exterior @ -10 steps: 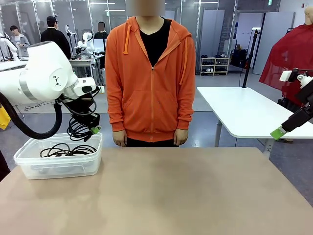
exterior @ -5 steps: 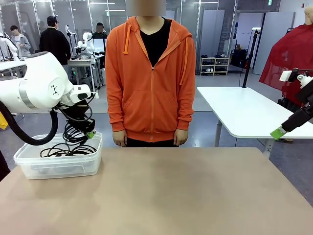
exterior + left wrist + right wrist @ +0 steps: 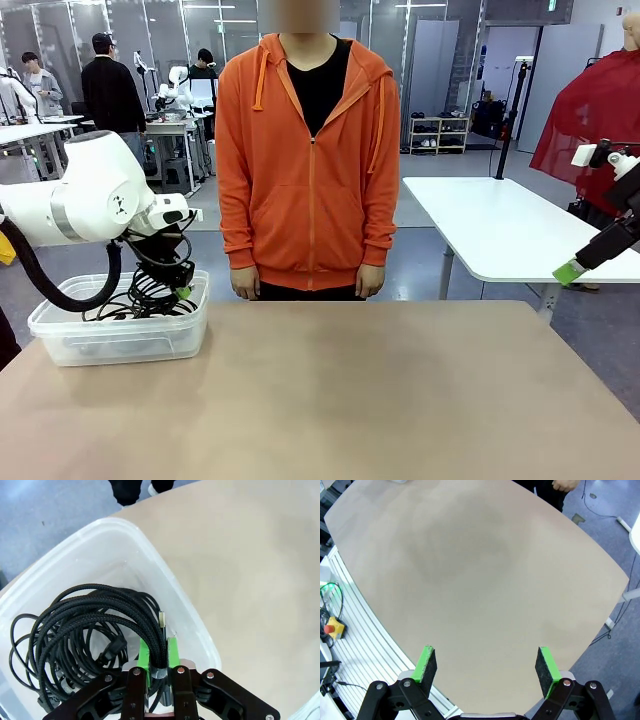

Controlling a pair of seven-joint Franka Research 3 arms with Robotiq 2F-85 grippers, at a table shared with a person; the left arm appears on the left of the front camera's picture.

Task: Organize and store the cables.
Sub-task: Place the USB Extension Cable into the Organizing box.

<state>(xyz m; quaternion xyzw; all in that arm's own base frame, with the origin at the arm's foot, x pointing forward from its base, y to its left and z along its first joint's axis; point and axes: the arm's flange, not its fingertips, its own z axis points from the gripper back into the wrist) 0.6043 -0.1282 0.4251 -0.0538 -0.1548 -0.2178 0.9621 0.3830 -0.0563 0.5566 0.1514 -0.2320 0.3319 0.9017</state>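
At the table's left stands a clear plastic bin (image 3: 118,343) with thin black cables (image 3: 112,311) lying in it. My left gripper (image 3: 183,291) is shut on a coil of black braided cable (image 3: 150,284) and holds it low over the bin's right part, its loops hanging inside. In the left wrist view the green pads (image 3: 144,654) pinch the bundled strands of that coil (image 3: 95,611), with thinner cables (image 3: 24,645) beneath it in the bin (image 3: 172,597). My right gripper (image 3: 571,270) hangs off the table's right side; its wrist view shows it (image 3: 485,664) open over bare tabletop.
A person in an orange hoodie (image 3: 308,170) stands at the table's far edge, hands down at the sides. The tan tabletop (image 3: 360,390) stretches right of the bin. A white table (image 3: 500,225) stands behind on the right.
My left gripper has come down and slightly left with the braided coil, from above the bin's rim into it. The right arm has not moved.
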